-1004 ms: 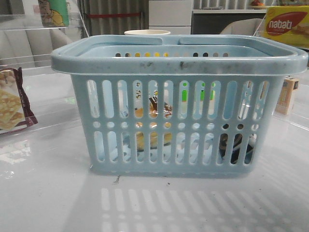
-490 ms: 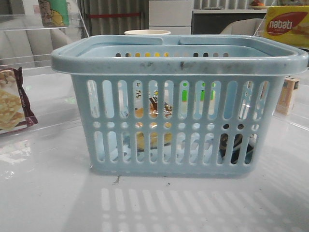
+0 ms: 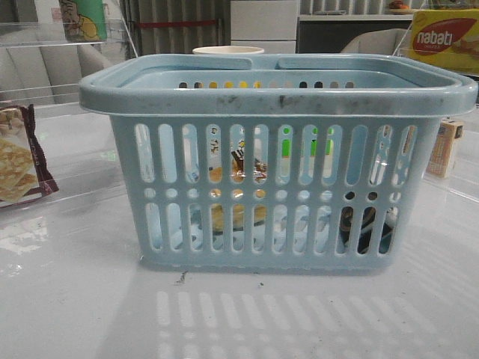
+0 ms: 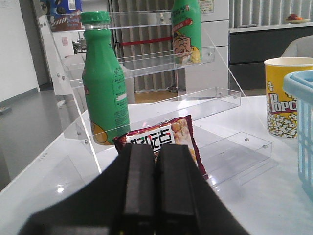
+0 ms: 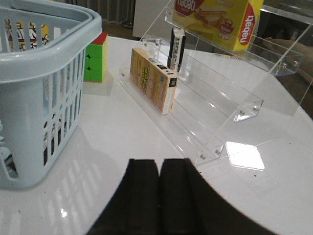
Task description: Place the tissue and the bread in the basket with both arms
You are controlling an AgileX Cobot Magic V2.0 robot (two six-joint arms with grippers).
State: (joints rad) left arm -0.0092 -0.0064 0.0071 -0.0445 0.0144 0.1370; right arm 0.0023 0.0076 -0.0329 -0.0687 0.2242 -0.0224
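Note:
The light-blue basket stands in the middle of the table. Through its slots I see the golden-brown bread inside, left of centre, and the dark tissue pack low at the right end. Neither gripper shows in the front view. My left gripper is shut and empty, to the left of the basket, whose rim just shows in the left wrist view. My right gripper is shut and empty over the bare table, to the right of the basket.
A maroon-edged cracker packet, green bottles and clear acrylic shelves stand at the left. A popcorn cup stands behind the basket. A tan carton, a colour cube and a yellow wafer box are at the right.

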